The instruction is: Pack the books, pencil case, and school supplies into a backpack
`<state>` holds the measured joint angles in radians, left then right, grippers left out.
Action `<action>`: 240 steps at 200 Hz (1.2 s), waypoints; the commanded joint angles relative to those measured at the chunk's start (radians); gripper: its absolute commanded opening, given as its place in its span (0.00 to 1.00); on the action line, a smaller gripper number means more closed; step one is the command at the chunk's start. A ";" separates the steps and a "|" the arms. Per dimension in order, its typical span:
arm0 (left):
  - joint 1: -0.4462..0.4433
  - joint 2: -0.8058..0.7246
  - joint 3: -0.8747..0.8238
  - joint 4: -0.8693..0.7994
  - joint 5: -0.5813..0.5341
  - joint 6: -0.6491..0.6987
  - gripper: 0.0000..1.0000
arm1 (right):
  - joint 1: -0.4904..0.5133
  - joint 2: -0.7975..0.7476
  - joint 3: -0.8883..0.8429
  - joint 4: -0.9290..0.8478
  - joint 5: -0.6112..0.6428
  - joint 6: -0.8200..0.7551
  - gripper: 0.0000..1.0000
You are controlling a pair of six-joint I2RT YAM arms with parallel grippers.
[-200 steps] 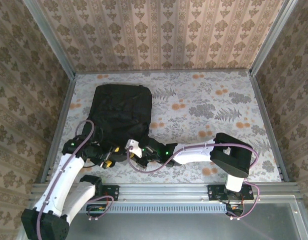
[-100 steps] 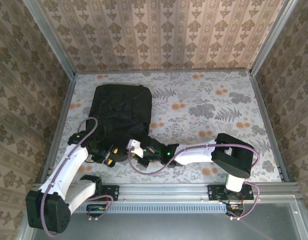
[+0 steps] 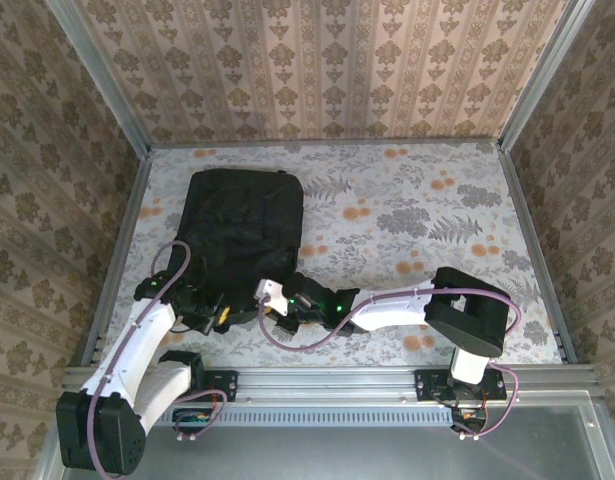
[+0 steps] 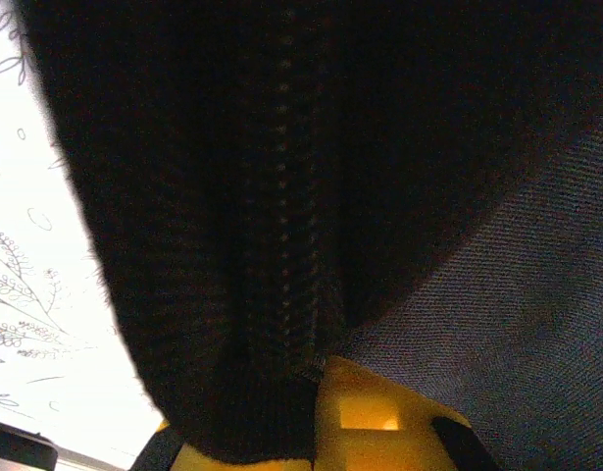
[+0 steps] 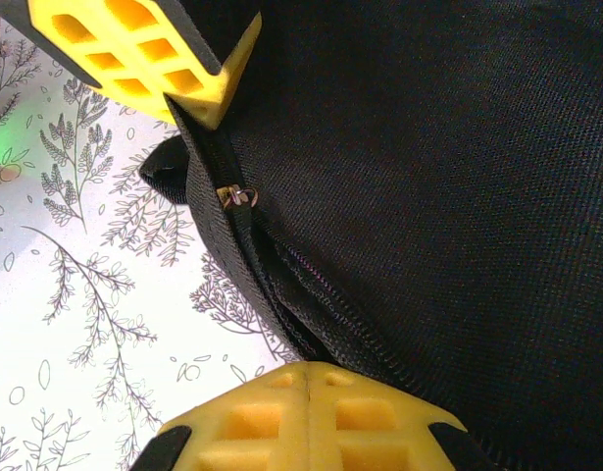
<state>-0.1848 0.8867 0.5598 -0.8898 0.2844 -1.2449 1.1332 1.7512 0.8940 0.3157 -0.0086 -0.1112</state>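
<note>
Right claw [image 5: 267, 235] clenched on backpack [image 3: 242, 215] edge; left claw [image 3: 215, 316] seemingly pinching its fabric.

Lab booth: wallpaper panels [image 3: 327, 60], aluminium frame [image 3: 327, 378]

Top camera: fixed high at near side, looks down over whole table [image 3: 417, 215]. Wrist cameras: both very close on backpack [image 3: 237, 225] near edge, which top view shares.

Overhead evenly lit; close up, backpack [image 4: 281, 196] murky and blurred (table [image 4: 41, 324] glares white).
</note>
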 commanded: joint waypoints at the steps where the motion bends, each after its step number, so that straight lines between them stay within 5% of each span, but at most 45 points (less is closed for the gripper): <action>1: -0.020 -0.044 0.011 0.019 -0.045 0.097 0.00 | -0.002 -0.053 -0.010 0.012 -0.030 -0.023 0.00; 23: -0.075 -0.134 0.029 0.030 -0.165 0.199 0.00 | -0.030 -0.119 -0.032 0.012 -0.156 0.009 0.00; 39: -0.145 -0.227 -0.005 0.054 -0.265 0.213 0.00 | -0.067 -0.162 -0.024 -0.011 -0.245 0.085 0.12; 66: -0.204 -0.378 -0.117 0.163 -0.277 0.228 0.00 | -0.134 -0.199 0.002 -0.035 -0.350 0.234 0.24; 115: -0.219 -0.658 -0.236 0.285 -0.218 0.397 0.00 | -0.211 -0.064 0.275 -0.348 -0.559 0.374 0.15; 144: -0.221 -0.761 -0.283 0.226 -0.213 0.431 0.00 | -0.209 0.045 0.427 -0.513 -0.598 0.441 0.12; 177: -0.229 -0.821 -0.307 0.210 -0.217 0.442 0.00 | -0.176 0.182 0.607 -0.765 -0.631 0.347 0.19; 240: -0.250 -0.796 -0.305 0.196 -0.246 0.447 0.00 | -0.153 0.310 0.731 -0.875 -0.610 0.341 0.27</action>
<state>-0.4213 0.0906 0.2535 -0.7258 0.0696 -0.8375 0.9771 2.0323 1.5688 -0.4580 -0.6003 0.2379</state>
